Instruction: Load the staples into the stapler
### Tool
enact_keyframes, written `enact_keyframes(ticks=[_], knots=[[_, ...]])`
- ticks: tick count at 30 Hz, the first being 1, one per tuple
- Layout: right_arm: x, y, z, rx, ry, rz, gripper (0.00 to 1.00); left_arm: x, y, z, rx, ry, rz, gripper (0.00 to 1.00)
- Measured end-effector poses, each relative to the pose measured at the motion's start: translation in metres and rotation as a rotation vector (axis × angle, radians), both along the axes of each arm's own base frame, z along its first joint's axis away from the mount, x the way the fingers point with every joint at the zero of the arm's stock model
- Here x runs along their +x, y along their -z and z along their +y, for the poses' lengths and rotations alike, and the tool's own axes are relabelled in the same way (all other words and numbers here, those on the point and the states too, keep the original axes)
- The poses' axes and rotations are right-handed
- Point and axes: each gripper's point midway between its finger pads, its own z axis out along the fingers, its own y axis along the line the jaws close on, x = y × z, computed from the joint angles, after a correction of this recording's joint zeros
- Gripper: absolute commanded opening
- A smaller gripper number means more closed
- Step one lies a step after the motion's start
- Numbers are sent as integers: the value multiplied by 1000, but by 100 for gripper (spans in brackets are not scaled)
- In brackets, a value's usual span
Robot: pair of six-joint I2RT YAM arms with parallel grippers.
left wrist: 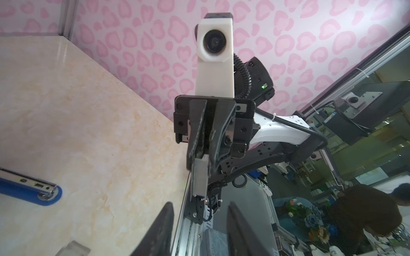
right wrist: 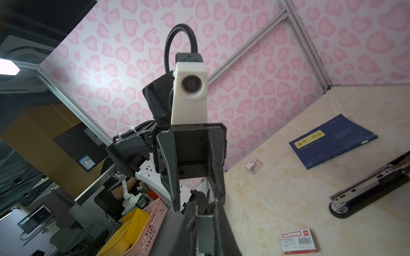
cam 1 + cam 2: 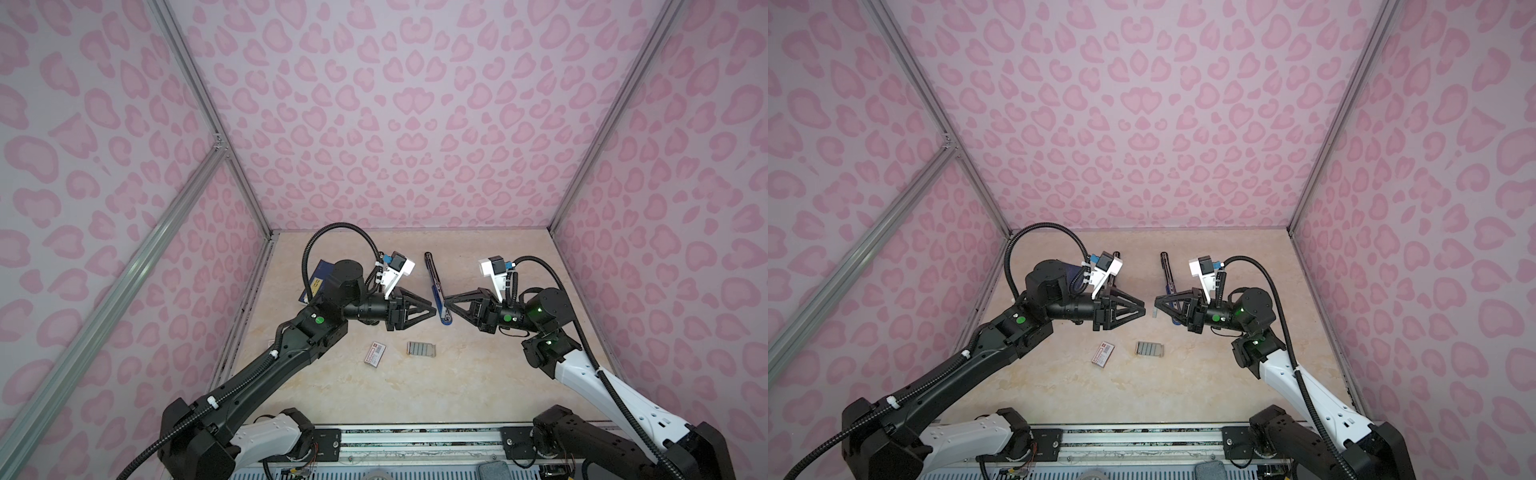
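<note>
Okay, right gripper [image 3: 446,300] pinches staple strip [image 1: 199,177], left gripper [image 3: 433,312] parted, empty; next we must line it into open stapler [image 3: 434,278], centre frame.

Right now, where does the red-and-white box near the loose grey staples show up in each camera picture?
In a top view: red-and-white box, below centre, left of the grey staples.
In a top view: the box, slightly further left.
Left wrist: not in it.
Right wrist: nearer the camera than the blue booklet.
Landmark: the left gripper, in all four.
</note>
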Motion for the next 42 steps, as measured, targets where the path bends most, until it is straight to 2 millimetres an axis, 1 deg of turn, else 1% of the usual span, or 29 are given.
enact_keyframes(ticks=[2, 3, 7, 9, 12, 13, 15, 16, 19, 22, 25, 29, 33, 37, 42], knots=[[8, 2, -4, -27, 37, 0, 11, 7, 9, 12, 22, -79, 6, 55], [14, 5, -6, -49, 62, 4, 11, 11, 15, 18, 38, -126, 12, 59], [35, 16, -9, -151, 145, 14, 11, 31, 43, 42, 117, -318, 34, 62], [46, 28, -10, -219, 182, 30, 11, 40, 63, 52, 174, -410, 55, 63], [68, 51, -13, -336, 261, 72, 11, 54, 93, 68, 267, -532, 96, 65], [75, 58, -15, -373, 284, 85, 11, 57, 100, 71, 287, -556, 105, 65], [91, 75, -17, -460, 335, 109, 13, 62, 119, 78, 332, -603, 128, 70], [97, 82, -18, -493, 356, 118, 12, 63, 126, 79, 347, -615, 140, 70], [118, 109, -22, -607, 407, 156, 12, 65, 143, 75, 387, -622, 159, 71], [136, 133, -26, -694, 450, 197, 12, 70, 151, 65, 422, -621, 143, 70], [154, 151, -28, -761, 493, 215, 11, 76, 154, 53, 442, -621, 118, 70], [173, 167, -24, -831, 532, 215, 11, 83, 158, 36, 468, -605, 71, 70], [188, 187, -29, -899, 583, 230, 11, 85, 168, 25, 494, -576, 53, 69], [200, 209, -33, -946, 628, 264, 11, 87, 176, 22, 508, -572, 51, 69], [207, 234, -32, -991, 646, 306, 11, 82, 180, 18, 495, -559, 54, 69]])
